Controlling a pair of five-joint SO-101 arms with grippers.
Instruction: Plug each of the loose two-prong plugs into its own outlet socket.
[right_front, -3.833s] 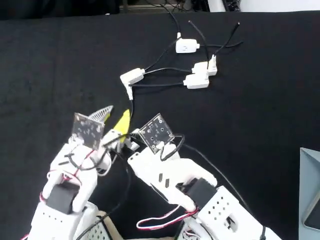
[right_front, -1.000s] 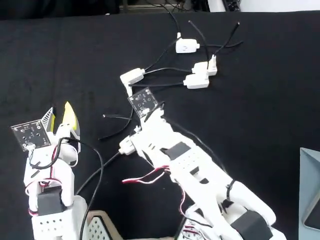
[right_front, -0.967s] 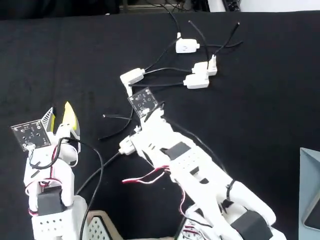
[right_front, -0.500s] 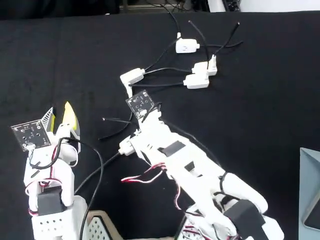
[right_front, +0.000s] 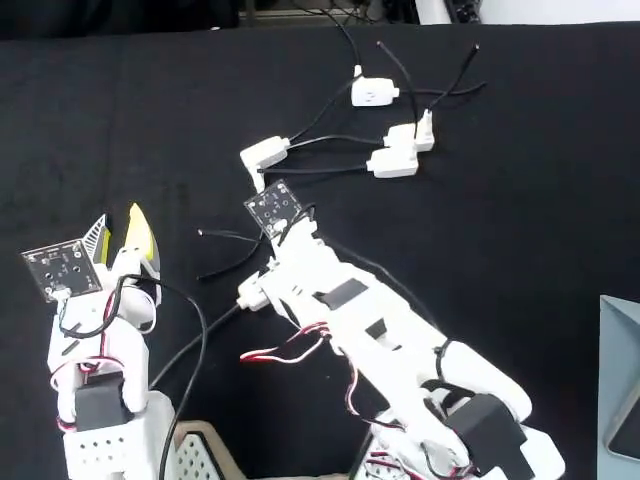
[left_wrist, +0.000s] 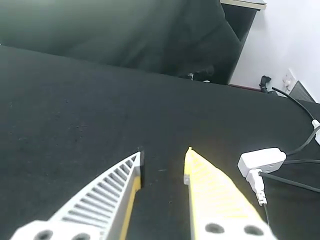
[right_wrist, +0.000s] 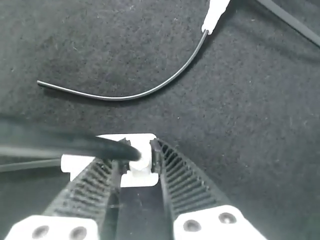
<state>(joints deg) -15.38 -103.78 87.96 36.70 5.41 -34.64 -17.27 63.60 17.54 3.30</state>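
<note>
Pinching a white plug (right_wrist: 141, 156) by its cord end, the right gripper (right_wrist: 136, 145) has its jaws clamped on it low over the black table (right_front: 520, 200), near the white outlet sockets (right_front: 395, 160). The left gripper (left_wrist: 162, 152) hangs empty, jaws apart.

And here's the stage: a table (right_front: 540, 260) draped in black cloth runs nearly edge to edge in the high view, matte and slightly fuzzy up close, with a grey-blue container (right_front: 620, 375) poking in at the right edge and a white strip of wall (right_front: 560, 10) showing past the far side. Over in the left wrist view, beyond the table, more black fabric (left_wrist: 125, 35) hangs in soft folds. Beside it stands a dark piece of furniture (left_wrist: 240, 30) with a pale top edge, then a white, evenly lit wall with a grey slatted grille (left_wrist: 302, 91) against it.
</note>
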